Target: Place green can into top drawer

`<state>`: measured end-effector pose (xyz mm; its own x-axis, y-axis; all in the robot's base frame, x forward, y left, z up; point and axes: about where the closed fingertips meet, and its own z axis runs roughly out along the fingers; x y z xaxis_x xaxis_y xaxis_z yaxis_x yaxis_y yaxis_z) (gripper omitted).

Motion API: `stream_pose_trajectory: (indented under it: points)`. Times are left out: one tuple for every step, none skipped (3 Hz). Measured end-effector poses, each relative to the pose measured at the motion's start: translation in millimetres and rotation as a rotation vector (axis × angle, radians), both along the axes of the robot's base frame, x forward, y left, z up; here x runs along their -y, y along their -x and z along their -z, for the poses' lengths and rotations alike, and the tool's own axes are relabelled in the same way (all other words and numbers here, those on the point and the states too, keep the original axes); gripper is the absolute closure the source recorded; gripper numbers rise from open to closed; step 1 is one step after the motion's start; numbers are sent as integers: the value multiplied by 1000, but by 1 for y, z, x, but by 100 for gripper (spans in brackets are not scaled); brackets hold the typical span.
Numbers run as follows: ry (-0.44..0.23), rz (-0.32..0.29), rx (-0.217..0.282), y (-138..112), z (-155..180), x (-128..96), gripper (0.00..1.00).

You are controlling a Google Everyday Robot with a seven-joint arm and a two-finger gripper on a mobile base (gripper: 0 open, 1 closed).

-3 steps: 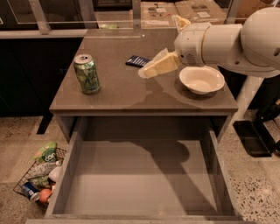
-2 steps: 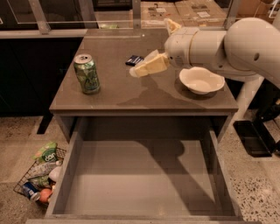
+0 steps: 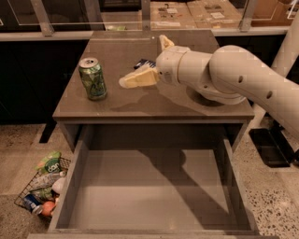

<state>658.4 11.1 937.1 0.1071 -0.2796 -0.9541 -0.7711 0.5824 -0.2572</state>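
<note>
The green can [image 3: 93, 78] stands upright on the left side of the grey table [image 3: 117, 109]. My gripper [image 3: 142, 60] hovers over the middle of the table, to the right of the can and apart from it. Its cream fingers [image 3: 138, 78] are spread open and hold nothing; one points left toward the can, the other points up. The top drawer [image 3: 149, 191] is pulled out below the table's front edge and has nothing in it.
A flat dark blue packet [image 3: 144, 62] lies on the table behind the gripper. A wire basket [image 3: 39, 193] of snacks and cans sits on the floor at the left. Cardboard boxes [image 3: 187, 11] stand behind the table. A black base [image 3: 268, 147] is on the floor at the right.
My arm has swung left across the table, bringing the gripper closer to the green can. It now covers the white bowl seen earlier. The can has not moved.
</note>
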Motion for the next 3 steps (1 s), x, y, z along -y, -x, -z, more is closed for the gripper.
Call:
stream_pose_trajectory:
  points:
    - [-58, -22, -29, -7, 17, -25, 0]
    - [-124, -45, -44, -16, 26, -49, 0]
    - [-155, -69, -65, -13, 30, -74, 0]
